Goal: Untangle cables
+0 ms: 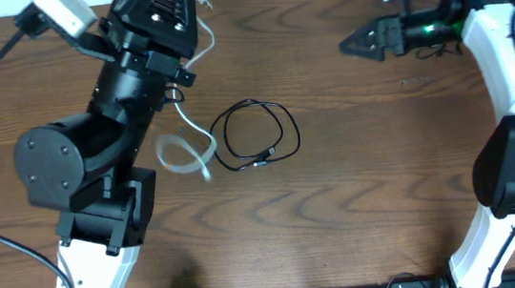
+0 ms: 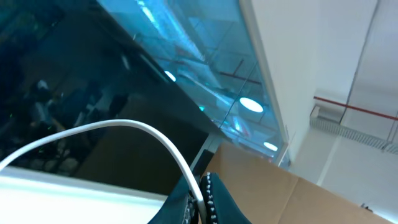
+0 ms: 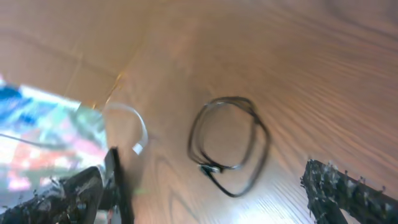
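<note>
While my left pincer is pinched tight on the white cable, my right pincer stands spread wide with nothing between its fingers and nothing touching them. Through the left wrist camera I see the white cord arc over and run straight down into the closed fingertips. That camera is tipped up at the room, not at the bench.

I count three cables, one white and two black, and two pincers. From overhead, the white one drops from the left pincer at 11 o'clock and ends in a small loop hanging above the bench. One black cable lies flat near the bench's middle, coiled in a few overlapping rings, its small plug at the coil's 6 o'clock edge. The white loop hangs just beside the coil at its 9 o'clock, and in the right wrist view I see the two apart. The open right pincer hovers well off at the coil's 2 o'clock, pointing toward it.
</note>
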You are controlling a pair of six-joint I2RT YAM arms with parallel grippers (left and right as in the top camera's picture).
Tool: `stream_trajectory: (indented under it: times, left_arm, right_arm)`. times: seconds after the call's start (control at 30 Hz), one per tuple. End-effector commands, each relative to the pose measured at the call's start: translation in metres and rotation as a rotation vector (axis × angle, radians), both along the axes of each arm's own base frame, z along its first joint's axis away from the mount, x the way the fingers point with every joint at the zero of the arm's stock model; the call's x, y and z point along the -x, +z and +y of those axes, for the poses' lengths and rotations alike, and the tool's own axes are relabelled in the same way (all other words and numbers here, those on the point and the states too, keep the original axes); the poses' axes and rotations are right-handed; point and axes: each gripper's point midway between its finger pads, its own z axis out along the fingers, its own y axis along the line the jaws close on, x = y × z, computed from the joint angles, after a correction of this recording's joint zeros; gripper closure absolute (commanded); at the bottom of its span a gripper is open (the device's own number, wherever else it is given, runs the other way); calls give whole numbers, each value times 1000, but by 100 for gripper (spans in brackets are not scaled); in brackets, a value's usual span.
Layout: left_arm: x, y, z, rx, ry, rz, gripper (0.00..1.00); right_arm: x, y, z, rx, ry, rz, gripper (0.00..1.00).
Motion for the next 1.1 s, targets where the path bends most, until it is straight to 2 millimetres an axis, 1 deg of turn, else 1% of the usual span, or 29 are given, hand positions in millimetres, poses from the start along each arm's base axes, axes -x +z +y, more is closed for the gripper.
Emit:
stream_trajectory:
  times: [0.0,0.07,0.17,0.27,0.33,0.47,0.57,0.67,0.8,0.93,1.07]
  left_arm:
    - [9,15,9,37,18,-23,92]
    - [3,12,12,47,41,3,92]
    - [-5,4,14,47,63,48,93]
    - [-8,0,13,39,64,71,93]
    - [-8,-2,13,38,64,76,93]
    - [-7,-1,11,33,56,74,92]
    - [-7,-3,10,26,48,77,92]
    - [-10,-7,9,24,45,103,93]
    - [-11,-9,9,29,39,117,93]
    - [-11,-9,9,31,37,118,92]
    - [-11,-9,9,31,37,118,92]
  right_arm:
    - [26,46,47,-137,194,-204,2]
    - [34,53,65,-179,248,-228,2]
    - [50,66,98,-247,351,-285,2]
    - [69,81,131,-327,466,-372,2]
    - [80,89,150,-369,528,-417,3]
    - [93,102,186,-392,595,-428,6]
    - [97,111,210,-385,602,-437,8]
    - [100,124,224,-404,610,-453,8]
    - [102,139,231,-429,609,-447,10]
    - [108,146,238,-445,624,-459,12]
    - [107,146,251,-429,585,-471,19]
